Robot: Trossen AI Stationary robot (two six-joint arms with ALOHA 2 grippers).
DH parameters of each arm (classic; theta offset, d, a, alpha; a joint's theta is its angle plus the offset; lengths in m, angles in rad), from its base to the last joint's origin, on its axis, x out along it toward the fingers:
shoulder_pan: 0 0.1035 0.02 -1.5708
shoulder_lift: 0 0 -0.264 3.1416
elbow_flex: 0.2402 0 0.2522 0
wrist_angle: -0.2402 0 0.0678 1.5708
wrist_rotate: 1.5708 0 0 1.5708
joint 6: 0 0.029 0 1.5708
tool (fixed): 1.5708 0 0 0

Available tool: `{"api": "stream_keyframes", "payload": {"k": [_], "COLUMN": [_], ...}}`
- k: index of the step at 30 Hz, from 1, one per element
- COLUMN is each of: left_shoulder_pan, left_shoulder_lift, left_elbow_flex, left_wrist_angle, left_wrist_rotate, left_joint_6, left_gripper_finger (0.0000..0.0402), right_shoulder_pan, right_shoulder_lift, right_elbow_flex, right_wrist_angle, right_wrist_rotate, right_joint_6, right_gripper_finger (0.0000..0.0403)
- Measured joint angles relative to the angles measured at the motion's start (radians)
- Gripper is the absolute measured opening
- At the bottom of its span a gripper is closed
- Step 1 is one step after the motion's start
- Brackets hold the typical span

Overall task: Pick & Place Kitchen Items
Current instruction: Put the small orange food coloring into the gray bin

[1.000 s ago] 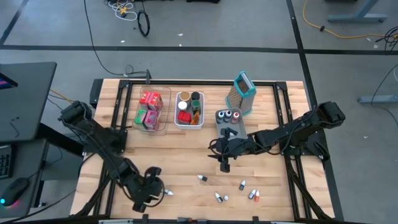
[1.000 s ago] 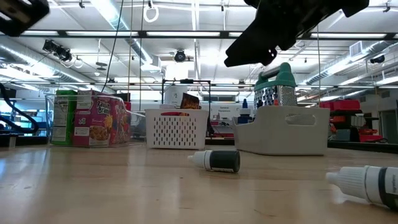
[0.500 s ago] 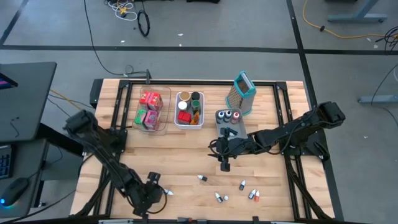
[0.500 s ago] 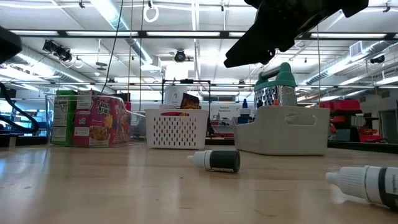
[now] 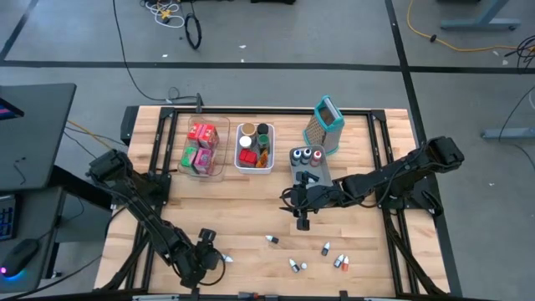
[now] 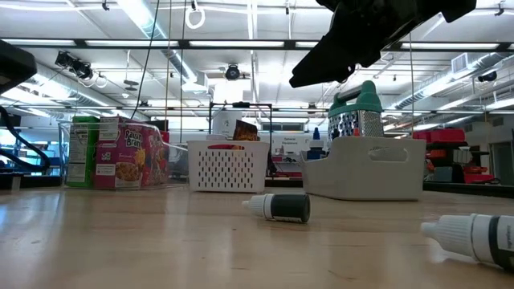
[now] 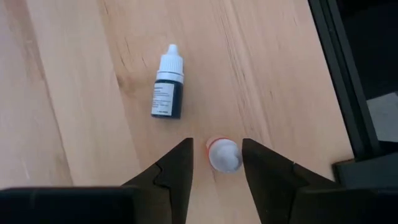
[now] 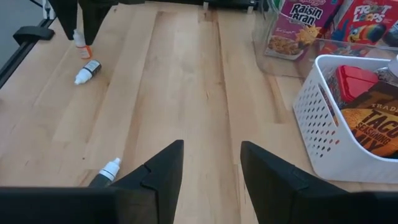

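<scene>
Left gripper [image 7: 215, 155] has dropped lower at the bench's 7 o'clock, jaws open astride the upright bottle [image 7: 222, 154]; center, then close gently.

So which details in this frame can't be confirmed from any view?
- White-capped orange bottle between the open left gripper: left wrist view shows only its top, so contact with the fingers is unclear.
- Grey bin: low view, its wall hides the contents.
- Small bottles near the wooden table's front edge: high view, too small to read labels.
- Open right gripper: holds nothing.
</scene>
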Motion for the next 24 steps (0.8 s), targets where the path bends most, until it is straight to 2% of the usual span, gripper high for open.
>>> {"api": "stream_keyframes", "payload": {"k": [8, 14, 20, 24], "left_shoulder_pan": [0.003, 0.004, 0.008, 0.036], "left_shoulder_lift": [-0.002, -0.002, -0.002, -0.002], "left_elbow_flex": [0.000, 0.000, 0.000, 0.000], "left_wrist_angle": [-0.001, -0.002, 0.037, 0.066], "left_wrist_rotate": [-0.014, -0.070, -0.103, -0.106], "left_joint_6": [0.002, 0.004, 0.116, 0.201], "left_gripper_finger": [0.0057, 0.0055, 0.0083, 0.0063], "right_shoulder_pan": [0.000, 0.000, 0.000, 0.000], "right_shoulder_lift": [0.000, 0.000, 0.000, 0.000], "right_elbow_flex": [0.000, 0.000, 0.000, 0.000], "right_wrist_angle": [0.010, 0.014, 0.016, 0.016], "right_wrist_rotate": [-0.008, -0.008, -0.008, -0.009], "right_joint_6": [0.032, 0.047, 0.047, 0.047], "right_gripper_finger": [0.0168, 0.0168, 0.0168, 0.0168]}}
